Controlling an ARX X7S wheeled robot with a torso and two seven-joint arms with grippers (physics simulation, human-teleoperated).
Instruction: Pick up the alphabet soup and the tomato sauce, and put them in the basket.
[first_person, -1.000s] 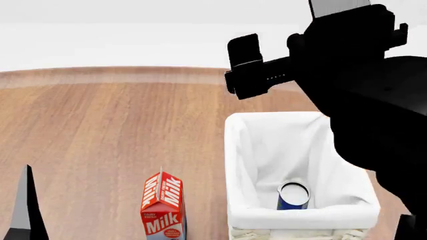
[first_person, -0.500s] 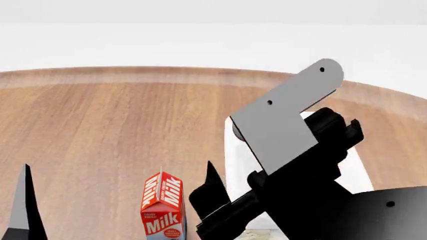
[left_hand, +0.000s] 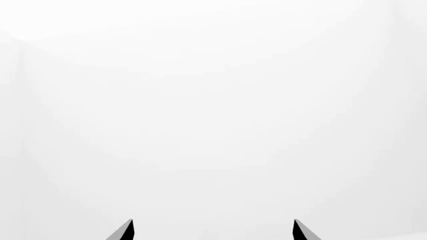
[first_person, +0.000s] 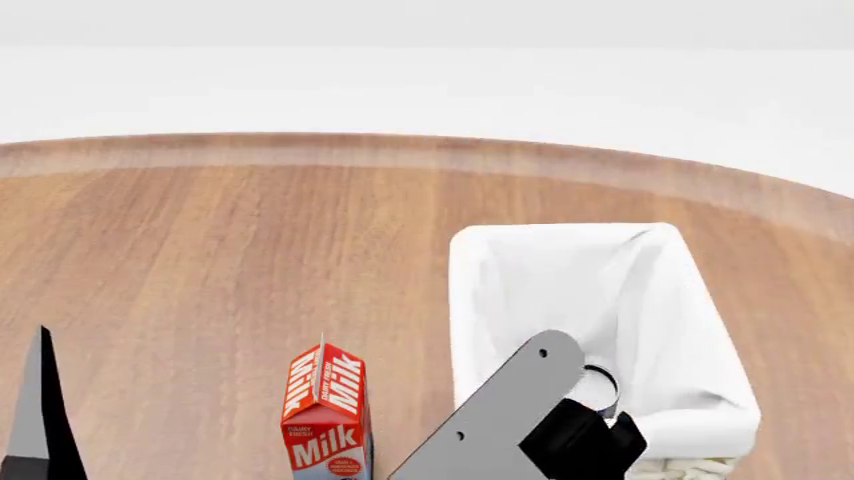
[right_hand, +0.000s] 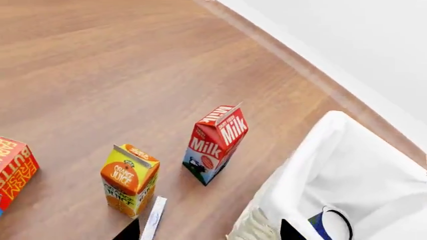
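Note:
The alphabet soup (first_person: 605, 388) stands inside the cream basket (first_person: 470, 300), and the rim of its silver top shows just behind my right arm. The right wrist view also catches its blue side and top rim (right_hand: 328, 226) within the basket's white lining (right_hand: 347, 165). My right gripper (right_hand: 210, 232) is open and holds nothing. It hovers above the floor beside the basket's near corner. My left gripper (left_hand: 212, 231) is open too and faces only blank white. One of its fingers (first_person: 34, 420) shows at the lower left of the head view. The tomato sauce is out of view.
A red milk carton (first_person: 324, 415) stands just left of the basket, also seen as the milk carton (right_hand: 217, 142) from the right wrist. An orange juice carton (right_hand: 130, 177) and a red butter box (right_hand: 10, 167) sit further off. My right arm's grey link (first_person: 501, 420) crosses the basket's front.
My right arm has swung down from above the basket to the bottom of the head view, uncovering most of the basket. The blue can still stands inside.

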